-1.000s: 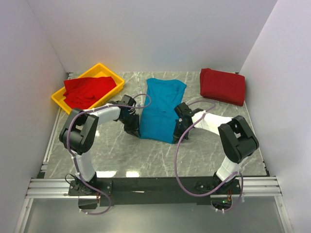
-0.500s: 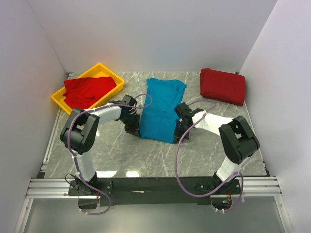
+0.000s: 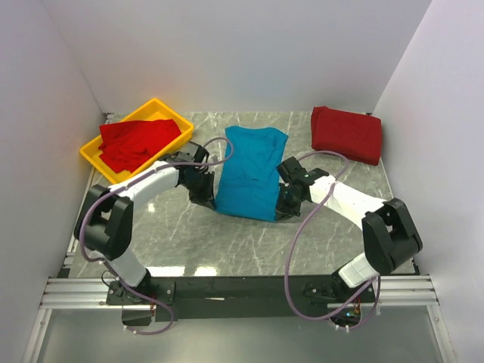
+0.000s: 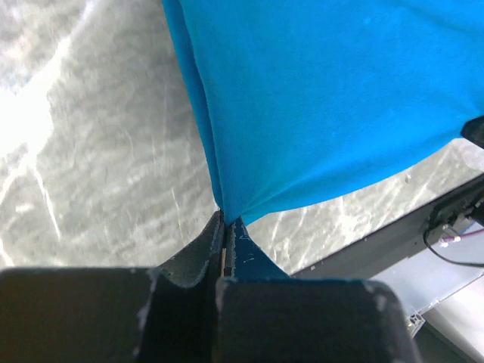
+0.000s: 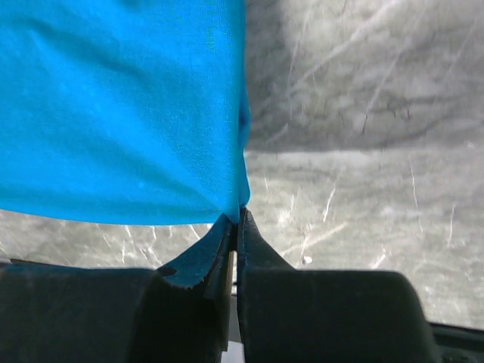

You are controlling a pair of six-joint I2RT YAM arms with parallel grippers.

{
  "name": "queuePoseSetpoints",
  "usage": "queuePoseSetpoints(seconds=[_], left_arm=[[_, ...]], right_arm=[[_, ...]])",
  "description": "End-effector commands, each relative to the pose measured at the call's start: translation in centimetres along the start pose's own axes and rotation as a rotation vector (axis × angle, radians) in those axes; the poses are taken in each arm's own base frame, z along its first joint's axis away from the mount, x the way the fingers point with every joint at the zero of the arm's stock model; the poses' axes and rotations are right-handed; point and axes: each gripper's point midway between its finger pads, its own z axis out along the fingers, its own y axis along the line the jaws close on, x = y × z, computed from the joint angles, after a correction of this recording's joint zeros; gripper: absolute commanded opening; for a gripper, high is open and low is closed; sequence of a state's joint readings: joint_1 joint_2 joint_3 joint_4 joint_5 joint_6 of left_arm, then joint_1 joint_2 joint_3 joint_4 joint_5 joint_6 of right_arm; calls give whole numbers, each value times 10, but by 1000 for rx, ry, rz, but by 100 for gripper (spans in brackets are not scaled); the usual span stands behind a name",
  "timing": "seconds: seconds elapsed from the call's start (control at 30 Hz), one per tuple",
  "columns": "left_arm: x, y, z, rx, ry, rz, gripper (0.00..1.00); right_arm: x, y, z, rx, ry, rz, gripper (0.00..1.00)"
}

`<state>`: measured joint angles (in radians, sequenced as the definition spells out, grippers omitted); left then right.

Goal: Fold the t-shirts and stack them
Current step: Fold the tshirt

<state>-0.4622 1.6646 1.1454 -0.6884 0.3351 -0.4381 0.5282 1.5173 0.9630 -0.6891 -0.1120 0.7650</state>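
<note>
Left end effector [image 4: 224, 224] with its jaws pressed together on the near left corner of the teal-blue t-shirt [image 3: 249, 170]; right end effector [image 5: 237, 217] with its jaws likewise closed on the near right corner of the same shirt. The teal-blue t-shirt lies lengthwise at the middle of the marble-patterned bench [image 3: 227, 246], its near edge spanning between the two pinched corners and its neckline at the far end. Left of the teal-blue t-shirt, level with its far half, a yellow tray [image 3: 125, 119] holds a crumpled red t-shirt [image 3: 138, 141]. Right of the teal-blue t-shirt, apart from it and level with its far end, a folded dark red t-shirt [image 3: 346, 134] rests on the bench. Each wrist view shows cloth fanning out from the pinch.
</note>
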Motion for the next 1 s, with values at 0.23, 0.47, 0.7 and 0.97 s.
queuePoseSetpoints(seconds=[0.23, 0.47, 0.7, 0.97], left_arm=[[42, 3, -37, -13, 28, -13, 0], [62, -10, -62, 19, 20, -29, 0], [34, -25, -84, 18, -57, -9, 0], [-12, -36, -78, 32, -108, 6, 0]], right_arm=[[41, -21, -32, 84, 21, -46, 0], [64, -17, -61, 44, 9, -27, 0], [49, -6, -89, 20, -59, -1, 0], [7, -6, -88, 44, -141, 39, 0]])
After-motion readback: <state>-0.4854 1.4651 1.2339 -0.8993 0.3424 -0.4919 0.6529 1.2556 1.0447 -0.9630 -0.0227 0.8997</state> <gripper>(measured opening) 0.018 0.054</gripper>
